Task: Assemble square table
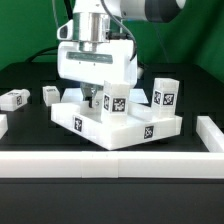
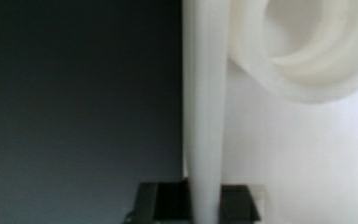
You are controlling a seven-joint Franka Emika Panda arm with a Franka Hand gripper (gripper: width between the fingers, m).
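The white square table top (image 1: 125,126) lies on the black table, turned corner-forward, with marker tags on its side walls. Two white tagged legs stand upright on it: one near the middle (image 1: 113,102), one at the exterior view's right (image 1: 166,93). Two more legs lie loose at the exterior view's left (image 1: 14,98) (image 1: 50,94). My gripper (image 1: 93,97) is down at the top's far-left edge. In the wrist view the gripper (image 2: 202,200) is shut on the top's thin white rim (image 2: 206,100), a dark finger on each side. A round socket (image 2: 318,50) shows beside the rim.
A long white border wall (image 1: 110,160) runs along the front and turns up at the exterior view's right (image 1: 210,130). A white piece (image 1: 3,125) shows at the left edge. Black cables hang behind the arm.
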